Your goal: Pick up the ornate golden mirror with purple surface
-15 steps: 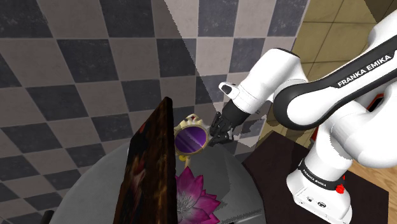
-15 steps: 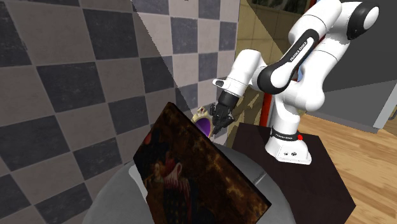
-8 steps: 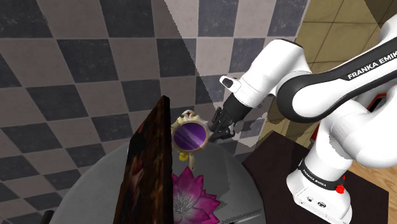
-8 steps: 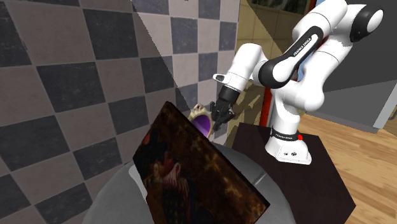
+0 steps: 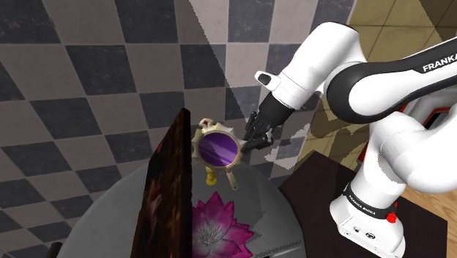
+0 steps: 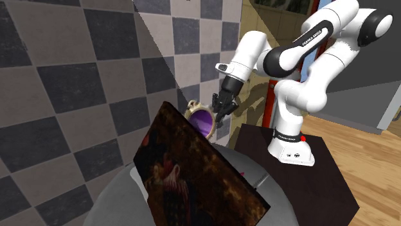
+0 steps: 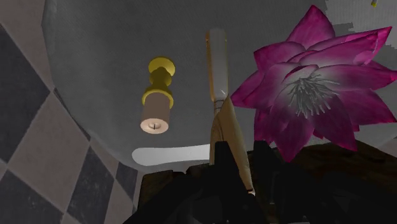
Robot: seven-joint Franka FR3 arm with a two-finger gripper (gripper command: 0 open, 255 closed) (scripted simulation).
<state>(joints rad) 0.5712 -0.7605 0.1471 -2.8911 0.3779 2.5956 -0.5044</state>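
Backdrop: grey and beige checkered tiles [image 5: 88, 73] behind a round grey surface [image 5: 110, 212], with wooden flooring off to the shoulder view's right.
Arm: white Franka on a dark box stand [image 5: 307, 190], reaching toward the shoulder view's left.
Gripper: the gripper [image 5: 249, 139] is closed down narrow on the mirror's rim; in the wrist view both black fingers [image 7: 222, 159] clasp the thin cream edge between them.
Mirror: the ornate golden mirror [image 5: 218, 149] has a round purple face turned toward the shoulder camera. It appears raised above the surface and hangs just beside the panel's upper edge.
Panel: a dark painted panel [image 5: 167, 198] stands tilted on the surface, in front of the mirror in the second exterior view.
Flower: a magenta lotus flower [image 5: 216, 227] rests on the surface below the mirror.
Small piece: a golden spool-shaped piece [image 7: 157, 95] sits on the surface beside the mirror's edge.
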